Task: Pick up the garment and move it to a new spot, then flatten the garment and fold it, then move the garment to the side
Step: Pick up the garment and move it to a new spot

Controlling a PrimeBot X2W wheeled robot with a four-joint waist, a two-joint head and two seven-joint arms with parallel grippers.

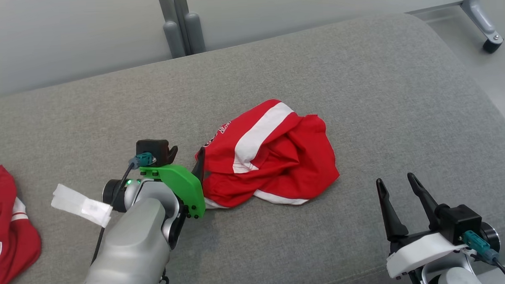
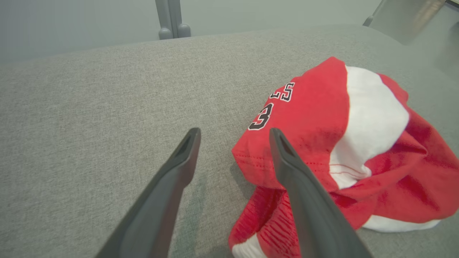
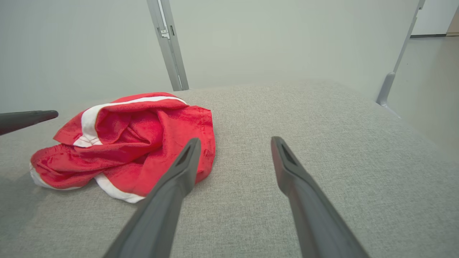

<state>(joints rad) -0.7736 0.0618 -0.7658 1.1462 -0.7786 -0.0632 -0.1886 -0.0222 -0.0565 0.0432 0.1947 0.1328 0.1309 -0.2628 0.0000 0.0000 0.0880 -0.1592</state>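
The garment is a crumpled red jersey with white stripes and dark lettering, lying in a heap in the middle of the grey cushion. My left gripper, on its green bracket, sits at the heap's left edge. In the left wrist view the left gripper is open; the garment has its hem between the fingers, and one finger lies over the cloth. My right gripper stands open at the lower right, apart from the heap. The right wrist view shows the right gripper open with the garment to its left.
A second red and white garment lies at the cushion's left edge. Behind the cushion stand a grey metal post and a frame leg with a black caster. The cushion's right edge drops to the floor.
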